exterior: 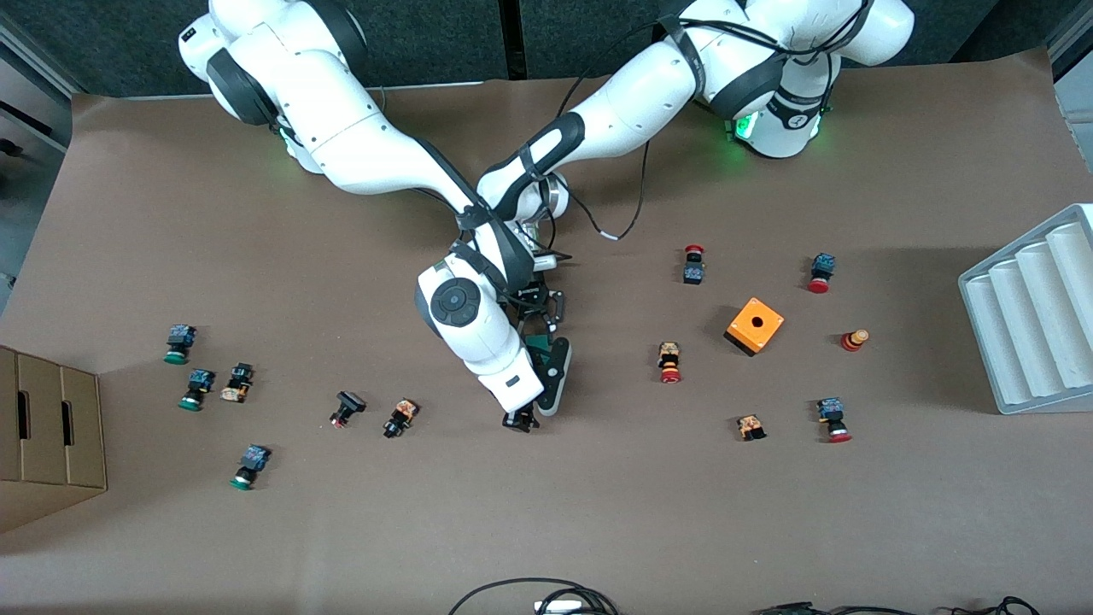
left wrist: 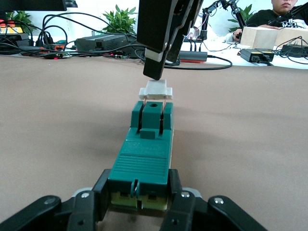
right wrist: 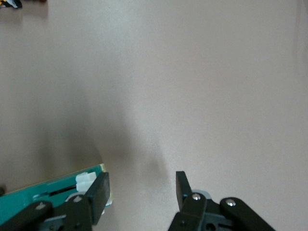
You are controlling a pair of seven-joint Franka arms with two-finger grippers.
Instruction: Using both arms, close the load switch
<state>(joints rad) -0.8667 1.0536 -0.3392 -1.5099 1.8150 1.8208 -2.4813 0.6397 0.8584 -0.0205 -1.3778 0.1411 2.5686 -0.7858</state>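
The load switch (exterior: 540,344) (left wrist: 144,159) (right wrist: 48,192) is a dark-green block lying flat on the table at its middle, mostly hidden under the right arm's hand in the front view. My left gripper (exterior: 536,325) (left wrist: 139,202) is shut on one end of it, a finger against each side. The white tab (left wrist: 155,90) (right wrist: 85,181) sticks up at the other end. My right gripper (exterior: 519,420) (right wrist: 142,185) is open over that end with nothing between its fingers. One of its fingers (left wrist: 156,62) (right wrist: 98,192) rests against the tab.
An orange cube with a hole (exterior: 754,325) and several small push-buttons lie toward the left arm's end; more buttons (exterior: 196,389) lie toward the right arm's end. A cardboard box (exterior: 51,427) and a grey ribbed tray (exterior: 1037,316) stand at the table's ends.
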